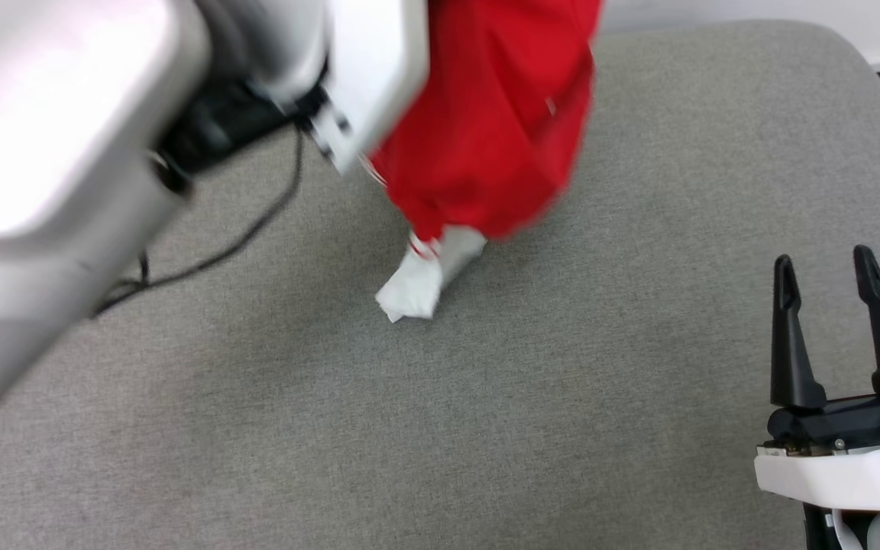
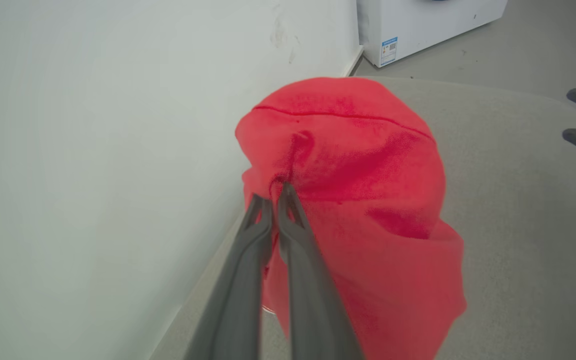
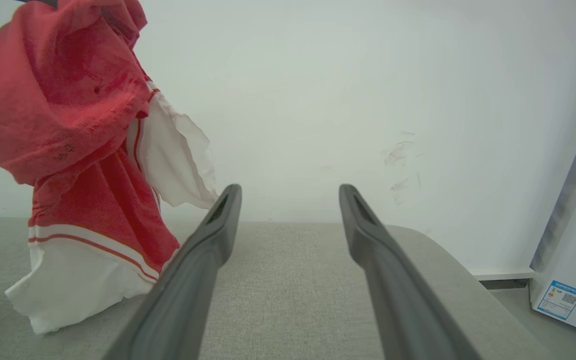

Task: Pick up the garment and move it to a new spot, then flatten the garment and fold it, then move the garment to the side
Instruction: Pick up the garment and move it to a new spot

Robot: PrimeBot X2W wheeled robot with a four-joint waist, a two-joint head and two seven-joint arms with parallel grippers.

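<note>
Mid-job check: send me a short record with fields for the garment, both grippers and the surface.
garment: red, bunched, hanging from the gripper that holds it
left gripper: shut on a pinch of the red fabric, held high
right gripper: open, holding nothing, apart from the garment
white sleeve end: lowest part, hanging above the grey padded surface
stage: garment picked up, not yet flattened or folded

Bright even light; glare and blur on pale forearm (image 1: pixel 66 153)

Soft jersey garment (image 3: pixel 63 110): bright red body, white sleeve, red-and-white striped trim. Woven fabric surface (image 1: pixel 486 428) beneath garment: plain grey. Right gripper (image 1: pixel 826 266) fingers (image 1: pixel 789 344): black.
</note>
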